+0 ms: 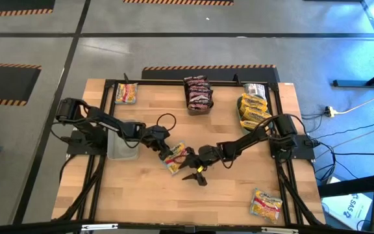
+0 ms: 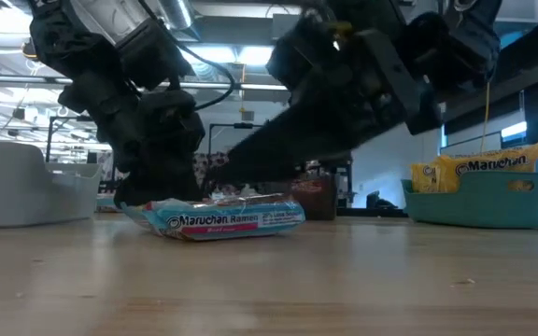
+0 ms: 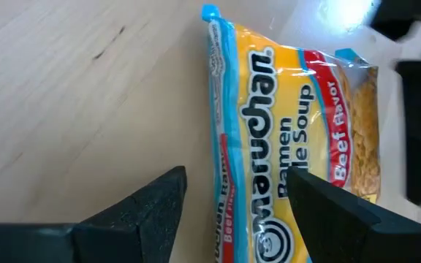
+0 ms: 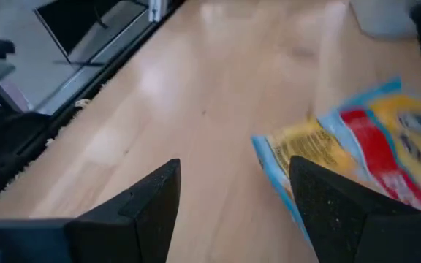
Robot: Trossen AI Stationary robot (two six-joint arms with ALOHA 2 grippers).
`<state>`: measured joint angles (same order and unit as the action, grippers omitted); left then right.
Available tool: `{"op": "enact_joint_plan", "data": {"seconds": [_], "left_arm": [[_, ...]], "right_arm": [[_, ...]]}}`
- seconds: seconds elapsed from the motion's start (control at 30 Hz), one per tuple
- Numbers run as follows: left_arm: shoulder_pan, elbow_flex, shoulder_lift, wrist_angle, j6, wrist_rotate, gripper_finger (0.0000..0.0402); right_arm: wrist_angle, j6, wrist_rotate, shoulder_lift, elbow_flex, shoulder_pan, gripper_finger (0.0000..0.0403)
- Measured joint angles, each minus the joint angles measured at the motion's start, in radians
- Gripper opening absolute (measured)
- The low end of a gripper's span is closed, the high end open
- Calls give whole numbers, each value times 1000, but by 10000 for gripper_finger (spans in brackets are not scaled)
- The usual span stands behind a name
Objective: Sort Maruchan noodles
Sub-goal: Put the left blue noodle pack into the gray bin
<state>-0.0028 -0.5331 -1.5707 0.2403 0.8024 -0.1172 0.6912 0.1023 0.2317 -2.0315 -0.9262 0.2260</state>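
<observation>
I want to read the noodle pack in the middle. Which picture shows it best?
The left wrist view: the Maruchan beef ramen packet fills it, label readable. The low view shows its edge, the right wrist view a blurry corner, the high view a small shape.

Overhead camera looks straight down; low camera sits level with the bench [image 2: 344, 271]; wrist cameras (close range) share the centre packet [image 3: 298, 146].

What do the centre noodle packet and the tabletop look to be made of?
The beef-flavor packet looks like thin glossy plastic film: it shows glare, crinkles and a crimped end seal, with noodles visible through a clear part. The tabletop looks like light wood, probably butcher-block, with plank seams, grain and a soft sheen.
</observation>
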Motion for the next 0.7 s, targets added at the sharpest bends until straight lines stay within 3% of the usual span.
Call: {"op": "enact_joint_plan", "data": {"seconds": [0.2,0.7], "left_arm": [[1,0,0,4,-1,-8,236],[3,1,0,119,17,-60,236]], "right_arm": [[-97,-49,-81,1,-21,-16,243],[-111,-51,-81,-25,-8,-29,243]]}}
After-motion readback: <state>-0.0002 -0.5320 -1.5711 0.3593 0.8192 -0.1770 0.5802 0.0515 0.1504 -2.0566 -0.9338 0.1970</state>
